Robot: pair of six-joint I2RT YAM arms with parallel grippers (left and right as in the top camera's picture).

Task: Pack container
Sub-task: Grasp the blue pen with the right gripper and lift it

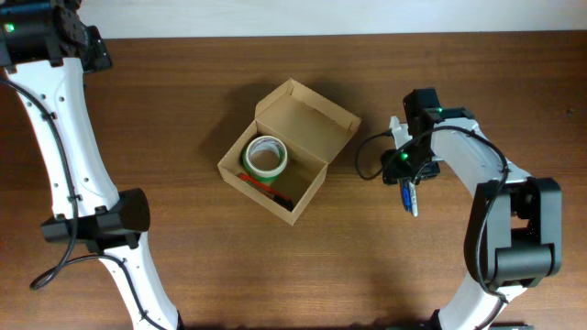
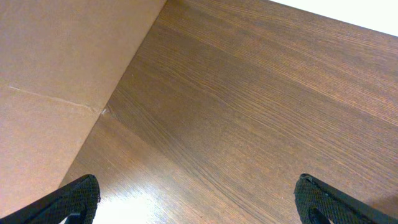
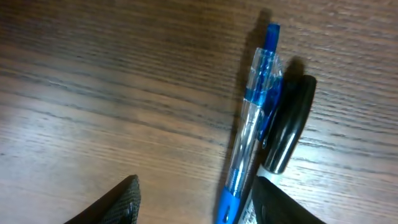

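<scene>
Two dark fingertips of your right gripper (image 3: 199, 202) fill the bottom corners of the right wrist view. They are partly spread and grip nothing. Between them lies the lower end of a blue pen (image 3: 255, 118) with a clear barrel, running almost straight up the picture. A black marker (image 3: 289, 121) lies against the pen's right side, and the right-hand fingertip (image 3: 280, 202) sits over the marker's lower end.

From overhead, this gripper hovers over both pens on the wooden table (image 1: 275, 275), to the right of the container (image 1: 307, 119) and apart from it. The container stands mid-table, turned at an angle, with its lid flap open. Inside are a tape roll (image 1: 266, 157) and something red (image 1: 260, 183) just beside it. Bare cardboard shows at the box's right end.

Your left gripper (image 2: 199, 202) is also spread open and empty, over bare wood beside a flat tan surface (image 2: 50, 93).

The step in hand looks like picking up the blue pen. Because pen and marker touch, closing from here would likely catch both or roll the marker away. Shift a little right so the fingers centre on the blue barrel, and aim for its middle rather than its end. Lower until the pads flank the barrel and close slowly. Lift straight up before you carry it toward the container's open right end.
</scene>
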